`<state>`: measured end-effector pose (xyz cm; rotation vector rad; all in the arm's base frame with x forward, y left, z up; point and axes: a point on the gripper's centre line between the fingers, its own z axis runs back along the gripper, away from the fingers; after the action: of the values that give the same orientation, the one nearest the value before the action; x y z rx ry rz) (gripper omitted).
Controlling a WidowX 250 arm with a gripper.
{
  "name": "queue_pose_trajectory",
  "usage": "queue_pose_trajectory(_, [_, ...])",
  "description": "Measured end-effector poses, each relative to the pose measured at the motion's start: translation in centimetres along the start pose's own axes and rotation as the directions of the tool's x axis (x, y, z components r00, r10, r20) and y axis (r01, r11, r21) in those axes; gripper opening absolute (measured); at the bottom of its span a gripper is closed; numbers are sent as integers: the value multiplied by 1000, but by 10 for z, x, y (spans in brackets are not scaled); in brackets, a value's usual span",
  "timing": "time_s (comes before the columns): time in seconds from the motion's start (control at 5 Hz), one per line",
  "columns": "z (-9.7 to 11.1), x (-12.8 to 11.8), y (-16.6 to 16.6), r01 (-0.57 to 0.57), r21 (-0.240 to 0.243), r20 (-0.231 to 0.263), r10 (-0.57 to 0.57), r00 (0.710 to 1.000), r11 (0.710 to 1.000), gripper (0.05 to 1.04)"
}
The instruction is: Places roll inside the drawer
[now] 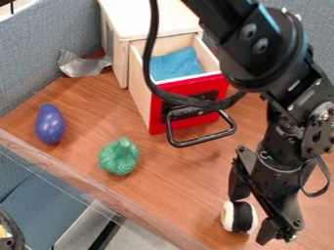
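At the lower right of the brown wooden table [176, 195], we find the black two-finger gripper [253, 218] hanging over the small, round, black-and-white roll [242, 217]. Its fingers are spread apart, released, with the roll lying on the table at their opening; we cannot tell whether either finger touches it. So we have the roll outside the drawer, well apart from it.

Toward the top, we see the pale wooden drawer with a red front [156, 114] pulled out of its light wooden cabinet [149, 19], a crumpled blue cloth [176, 64] inside. A black wire handle [203, 140] juts from the front, and a black cable [152, 49] from the arm curves across the drawer.

To the left, we have a glossy purple egg-shaped toy [50, 124], a bumpy green plastic vegetable [119, 157] and, beside the cabinet, a crumpled silver-grey sheet [82, 64].
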<state>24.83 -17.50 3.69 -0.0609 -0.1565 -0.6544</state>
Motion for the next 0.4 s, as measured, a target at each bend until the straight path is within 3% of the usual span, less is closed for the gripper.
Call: queue_pose_trajectory(0.4, [-8, 6, 7, -7, 2, -9, 7, 1000, 1000, 958])
